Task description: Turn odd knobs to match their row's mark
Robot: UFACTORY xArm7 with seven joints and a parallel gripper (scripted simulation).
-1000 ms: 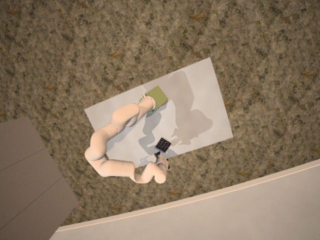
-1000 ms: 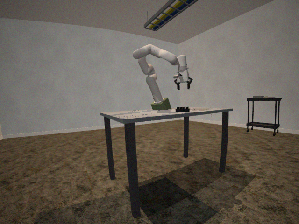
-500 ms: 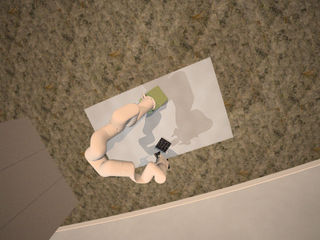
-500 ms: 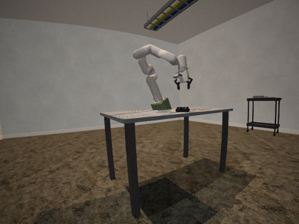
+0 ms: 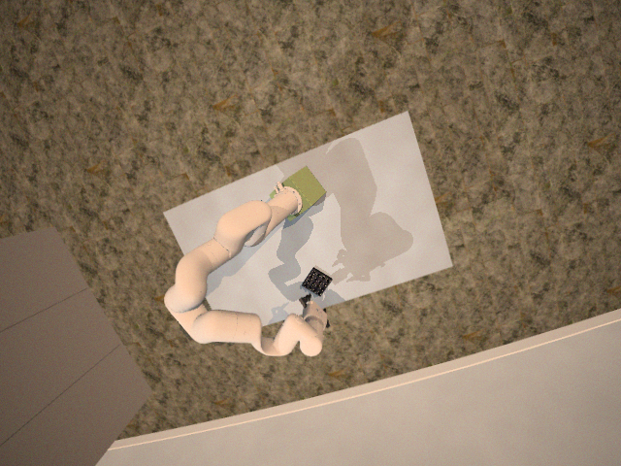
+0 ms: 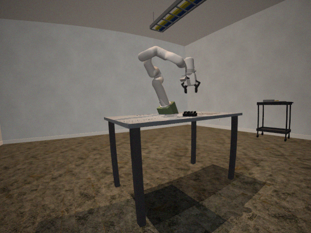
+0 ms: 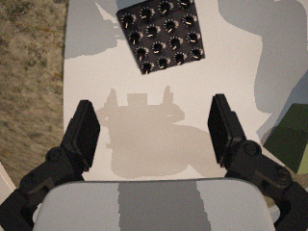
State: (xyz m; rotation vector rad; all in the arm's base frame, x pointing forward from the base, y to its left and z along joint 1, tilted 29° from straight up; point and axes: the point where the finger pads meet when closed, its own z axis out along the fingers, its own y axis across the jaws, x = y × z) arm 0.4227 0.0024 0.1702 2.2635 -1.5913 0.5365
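Note:
The knob box (image 5: 316,282) (image 6: 189,113) (image 7: 162,30) is a small black square box with a grid of black knobs. It stands on the white table (image 5: 391,165) (image 6: 150,119) (image 7: 192,99) near one long edge. The knobs' white lines can be seen in the wrist view. My gripper (image 6: 190,89) (image 7: 152,111) is open and empty. It hangs high above the table, beside the box, near the table's edge. In the wrist view the box lies ahead of the fingers at the top of the frame. In the overhead view the wrist (image 5: 314,312) sits just below the box.
The arm's green base block (image 5: 307,186) (image 6: 168,108) (image 7: 291,135) stands on the table behind the box. A black cart (image 6: 273,116) stands by the right wall. The table edge and carpet floor (image 7: 29,58) lie close to the left of the gripper.

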